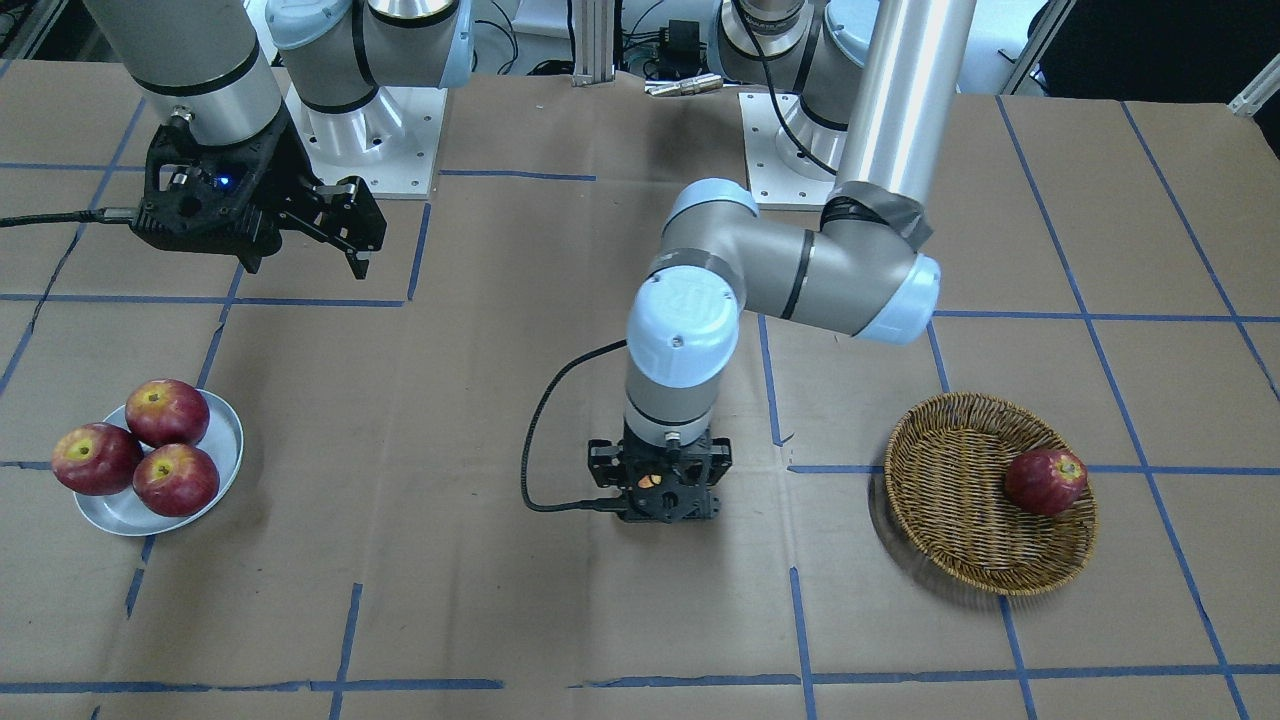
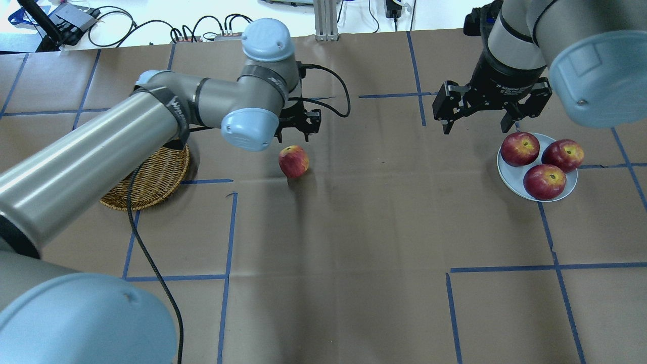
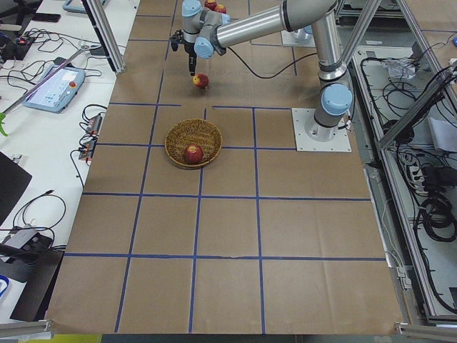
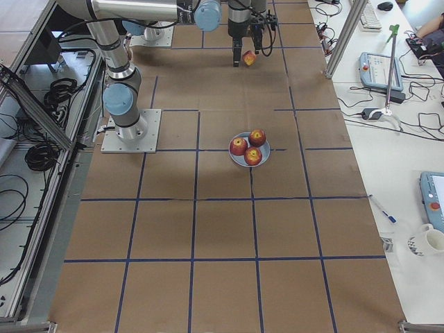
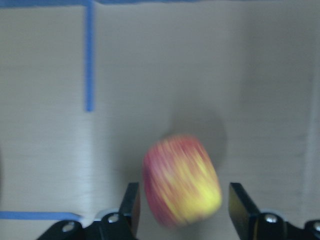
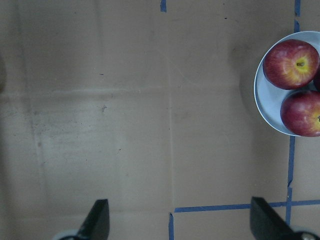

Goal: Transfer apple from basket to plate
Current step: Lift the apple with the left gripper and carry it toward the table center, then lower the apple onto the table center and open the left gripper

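The apple (image 2: 293,161), red with yellow-orange streaks, is at the middle of the table, out of the basket (image 2: 151,182). My left gripper (image 2: 299,132) hangs just over it. In the left wrist view the apple (image 5: 182,181) is blurred and sits between the open fingers (image 5: 131,205) with a small gap on each side. In the front view the left gripper (image 1: 660,500) hides the apple. The plate (image 2: 510,177) holds three dark red apples. My right gripper (image 2: 476,126) is open and empty, above the table beside the plate.
One dark red apple (image 1: 1045,482) lies in the basket (image 1: 940,430). The left arm crosses over part of the basket in the overhead view. The plate's (image 6: 265,100) bare part faces the table's middle. Blue tape lines mark the brown paper table cover.
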Tool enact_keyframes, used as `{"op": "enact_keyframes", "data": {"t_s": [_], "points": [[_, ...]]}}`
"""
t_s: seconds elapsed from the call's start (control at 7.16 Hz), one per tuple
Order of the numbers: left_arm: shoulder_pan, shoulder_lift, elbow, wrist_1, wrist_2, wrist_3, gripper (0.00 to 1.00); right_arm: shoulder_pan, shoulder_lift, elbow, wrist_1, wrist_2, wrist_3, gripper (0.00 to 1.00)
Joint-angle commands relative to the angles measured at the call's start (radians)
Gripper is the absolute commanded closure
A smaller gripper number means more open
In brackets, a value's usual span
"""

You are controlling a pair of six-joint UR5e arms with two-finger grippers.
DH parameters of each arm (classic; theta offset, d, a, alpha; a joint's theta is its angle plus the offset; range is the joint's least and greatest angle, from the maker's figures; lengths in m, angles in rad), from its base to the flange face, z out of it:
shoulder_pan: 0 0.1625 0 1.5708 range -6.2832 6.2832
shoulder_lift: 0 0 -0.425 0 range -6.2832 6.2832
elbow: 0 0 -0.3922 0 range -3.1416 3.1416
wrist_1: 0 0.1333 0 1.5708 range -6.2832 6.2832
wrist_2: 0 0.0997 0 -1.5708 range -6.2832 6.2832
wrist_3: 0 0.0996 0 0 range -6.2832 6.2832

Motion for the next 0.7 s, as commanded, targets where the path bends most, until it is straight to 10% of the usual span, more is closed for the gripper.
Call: {"op": "enact_keyframes", "data": {"t_s": [0.0, 0.56], "points": [[-0.063, -0.035, 0.021, 0.001, -0.002, -0.056, 0.35, -0.001, 0.001, 0.001, 0.001, 0.0, -0.005, 0.0], [-0.049, -0.004, 0.03, 0.0, 0.006, -0.038, 0.25, -0.001, 0.0, -0.001, 0.001, 0.0, -0.002, 0.0]]}}
